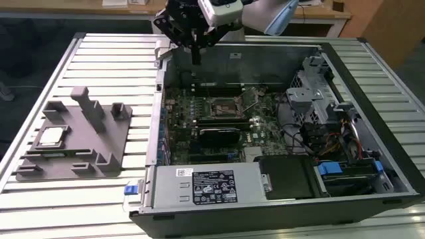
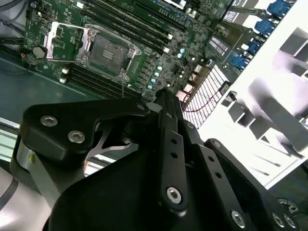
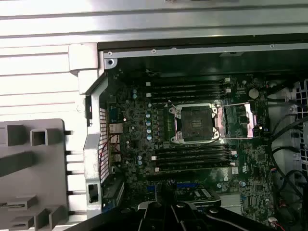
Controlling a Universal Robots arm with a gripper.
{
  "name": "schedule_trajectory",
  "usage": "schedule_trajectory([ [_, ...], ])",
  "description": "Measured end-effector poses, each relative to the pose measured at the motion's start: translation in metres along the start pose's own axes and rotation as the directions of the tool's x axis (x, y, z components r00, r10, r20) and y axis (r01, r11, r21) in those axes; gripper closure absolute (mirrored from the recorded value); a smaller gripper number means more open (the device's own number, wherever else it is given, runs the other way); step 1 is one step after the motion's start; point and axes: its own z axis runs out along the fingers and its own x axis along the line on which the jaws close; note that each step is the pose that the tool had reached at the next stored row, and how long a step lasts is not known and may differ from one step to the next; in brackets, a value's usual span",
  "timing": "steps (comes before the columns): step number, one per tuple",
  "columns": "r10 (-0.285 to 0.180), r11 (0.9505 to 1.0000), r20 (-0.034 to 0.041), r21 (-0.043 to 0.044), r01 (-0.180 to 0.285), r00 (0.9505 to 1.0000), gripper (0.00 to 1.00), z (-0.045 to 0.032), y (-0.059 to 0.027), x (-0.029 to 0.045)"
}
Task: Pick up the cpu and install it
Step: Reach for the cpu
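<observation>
Distance was the matter here. The small, flat, square cpu with a silvery-grey metal top (image 1: 53, 135) lay well apart from the black two-finger gripper (image 1: 196, 60), off toward the exterior view's left and nearer that camera. It sat flat, metal face up, in a shallow recess of the grey moulded plastic fixture (image 1: 99, 144), which rested on the slatted aluminium surface (image 1: 99, 64) beside the open computer case (image 1: 239, 48). Being square, the cpu offered no long axis to speak of. Its edges ran roughly in line with the fixture's own sides.

The gripper hung over the far rim of the case, near the corner closest to the fixture, and touched nothing. The wrist pointed straight down with the fingers vertical. In the exterior view they read as a single narrow dark bar, and in the second wrist view the linkage drew in to one tip, so I judged them closed together with nothing between them.

Inside the case, on the green motherboard (image 3: 144, 144), the silver-framed square socket with a dark centre (image 3: 195, 123) stood bare, its metal load plate (image 3: 238, 120) swung open to one side. The cpu was not yet lifted, and the socket lay much nearer the gripper than the cpu did.
</observation>
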Motion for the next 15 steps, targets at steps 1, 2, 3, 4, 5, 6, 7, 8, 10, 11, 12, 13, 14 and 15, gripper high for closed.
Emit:
schedule_trajectory([
  [1,0.0,1.0,0.0,0.0001,0.0,1.0,0.89,0.0,0.0,0.0],
  [2,0.0,1.0,0.0,0.0,0.0,1.0,0.89,0.0,0.0,0.0],
  [3,0.0,1.0,0.0,0.0,0.0,1.0,0.89,0.0,0.0,0.0],
  [4,0.0,1.0,0.0,0.0,0.0,1.0,0.89,0.0,0.0,0.0],
  [5,0.0,1.0,0.0,0.0001,0.0,1.0,0.89,0.0,0.0,0.0],
  [6,0.0,1.0,0.0,0.0,0.0,1.0,0.89,0.0,0.0,0.0],
  [7,0.0,1.0,0.0,0.0,0.0,1.0,0.89,0.0,0.0,0.0],
  [8,0.0,1.0,0.0,0.0,0.0,1.0,0.89,0.0,0.0,0.0],
  [10,0.0,1.0,0.0,0.0001,0.0,1.0,0.89,0.0,0.0,0.0],
  [11,0.0,1.0,0.0,0.0001,0.0,1.0,0.89,0.0,0.0,0.0004],
  [12,0.0,1.0,0.0,0.0001,0.0,1.0,0.89,-0.0001,0.0,0.0009],
  [13,0.0,1.0,0.0,0.0001,0.0,1.0,0.89,-0.0001,-0.0001,0.0013],
  [14,0.0,1.0,0.0001,0.0,0.0,1.0,0.89,-0.0001,-0.0002,0.0021],
  [15,0.0,1.0,0.0001,0.0001,0.0,1.0,0.89,-0.0002,-0.0003,0.0033],
])
